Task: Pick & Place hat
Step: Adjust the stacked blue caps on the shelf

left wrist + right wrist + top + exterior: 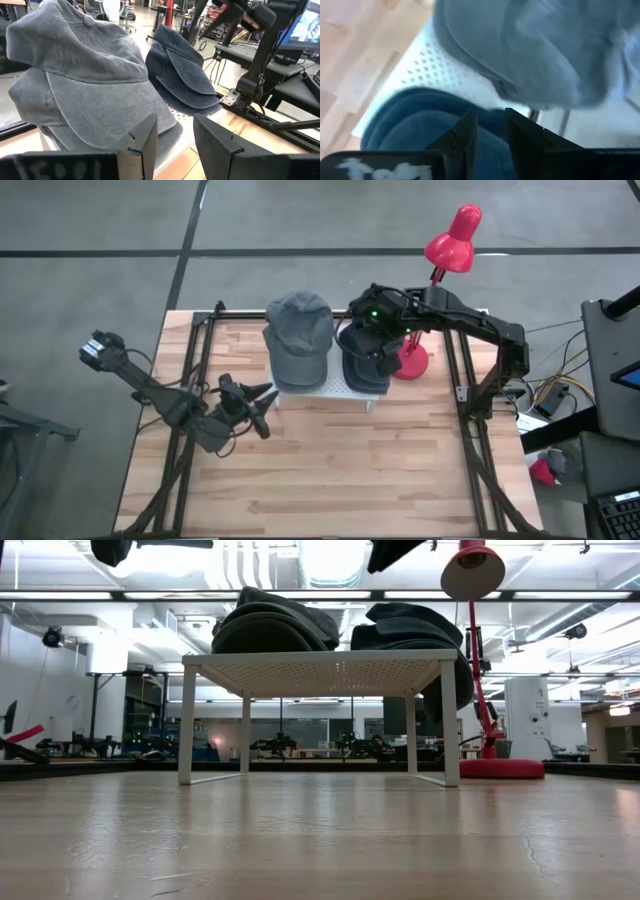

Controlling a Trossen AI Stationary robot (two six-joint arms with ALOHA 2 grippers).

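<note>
A white perforated stand (pixel 330 388) sits midway along the table's far edge and carries two stacks of caps. The grey caps (pixel 299 335) rest on its left half, brims toward the near edge. The dark blue caps (pixel 362 365) rest on its right half, with the brims overhanging the stand's edge. My right gripper (pixel 491 132) hovers open just above the dark blue caps (pixel 420 125), pointing down, and is clear of them in the low view (pixel 395 552). My left gripper (pixel 175 142) is open and raised off the table near the stand's near-left corner, facing the grey caps (pixel 90 85).
A red desk lamp stands right of the stand, its base (pixel 411 363) close to the blue caps and its head (pixel 455 235) beyond the far edge. Black frame rails (pixel 465 395) run along both table sides. Bare wood (pixel 330 470) lies near the front edge.
</note>
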